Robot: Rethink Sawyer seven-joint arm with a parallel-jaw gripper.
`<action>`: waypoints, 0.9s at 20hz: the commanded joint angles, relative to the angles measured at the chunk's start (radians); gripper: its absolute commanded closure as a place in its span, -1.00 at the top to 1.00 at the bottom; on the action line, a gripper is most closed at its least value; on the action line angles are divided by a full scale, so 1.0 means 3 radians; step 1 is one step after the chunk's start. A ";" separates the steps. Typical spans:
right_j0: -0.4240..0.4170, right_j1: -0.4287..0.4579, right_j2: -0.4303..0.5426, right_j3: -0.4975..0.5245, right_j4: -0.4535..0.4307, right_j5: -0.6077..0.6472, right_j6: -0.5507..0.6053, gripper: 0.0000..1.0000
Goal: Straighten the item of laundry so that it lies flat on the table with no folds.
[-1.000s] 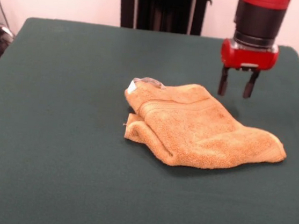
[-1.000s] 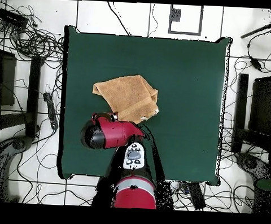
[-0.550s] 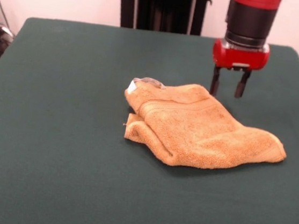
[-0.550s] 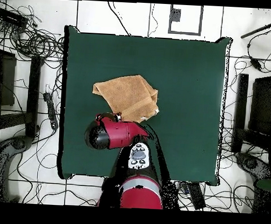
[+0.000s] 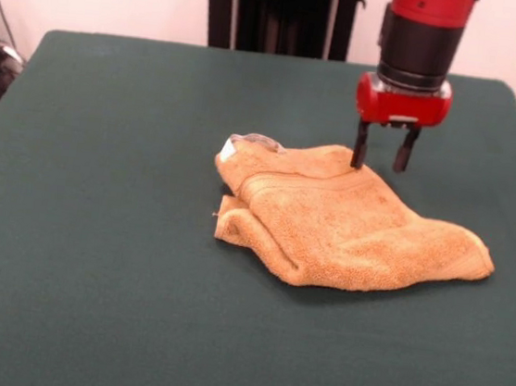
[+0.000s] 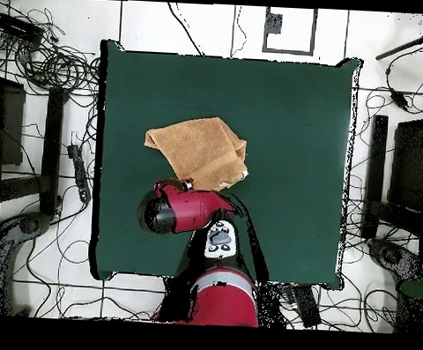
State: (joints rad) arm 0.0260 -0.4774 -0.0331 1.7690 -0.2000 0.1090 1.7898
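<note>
Since a second ago the gripper [image 5: 379, 157] has slid sideways toward the towel [image 5: 348, 222] and dropped a little, so that it now stands at the cloth's far edge instead of off beside it; the towel itself has not shifted. That towel, orange-tan and fluffy, lies a little right of the middle of the table [image 5: 95, 230] in the front view, crumpled and doubled over on itself, with a thick fold along its near side and a rounded corner reaching out to the right. A woven band runs across its upper layer, and a small white tag [image 5: 227, 150] shows at its left far corner, beside a greyish scrap of fabric peeking out there. Seen from the front, the two dark fingers hang straight down with a clear gap between them, released and grasping nothing; the left fingertip [image 5: 358, 156] is right at the towel's back edge, while the other hangs over bare green cloth just beyond it. Whether the tip actually touches the towel I cannot tell. From overhead, the towel [image 6: 199, 151] sits left of the table's centre, and the red arm [image 6: 182, 209] covers its corner nearest the robot. Dark green cloth covers the whole tabletop [image 6: 297, 125] around it.
</note>
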 commanded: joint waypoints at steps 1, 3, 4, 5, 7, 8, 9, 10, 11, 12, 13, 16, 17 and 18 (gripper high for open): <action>-0.0072 0.0272 0.0236 -0.0238 -0.0129 -0.0055 0.0220 1.00; -0.0086 0.0282 0.0241 -0.0274 -0.0149 -0.0039 0.0212 1.00; -0.0088 0.0287 0.0238 -0.0283 -0.0161 -0.0045 0.0213 1.00; -0.0093 0.0294 0.0236 -0.0296 -0.0171 -0.0045 0.0212 1.00; -0.0110 0.0313 0.0234 -0.0327 -0.0192 -0.0056 0.0207 1.00; -0.0113 0.0328 0.0230 -0.0334 -0.0204 -0.0075 0.0212 1.00; -0.0116 0.0346 0.0226 -0.0342 -0.0210 -0.0095 0.0221 1.00; -0.0109 0.0368 0.0219 -0.0345 -0.0216 -0.0128 0.0242 1.00; -0.0112 0.0394 0.0216 -0.0353 -0.0227 -0.0163 0.0260 1.00; -0.0103 0.0412 0.0209 -0.0352 -0.0235 -0.0192 0.0282 1.00; -0.0107 0.0429 0.0213 -0.0360 -0.0246 -0.0207 0.0289 1.00; -0.0121 0.0536 0.0222 -0.0388 -0.0282 -0.0306 0.0315 1.00; -0.0128 0.0571 0.0226 -0.0400 -0.0291 -0.0339 0.0320 1.00; -0.0134 0.0605 0.0230 -0.0412 -0.0300 -0.0371 0.0324 1.00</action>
State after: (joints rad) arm 0.0035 -0.4255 -0.0331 1.7220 -0.2584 0.0964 1.7898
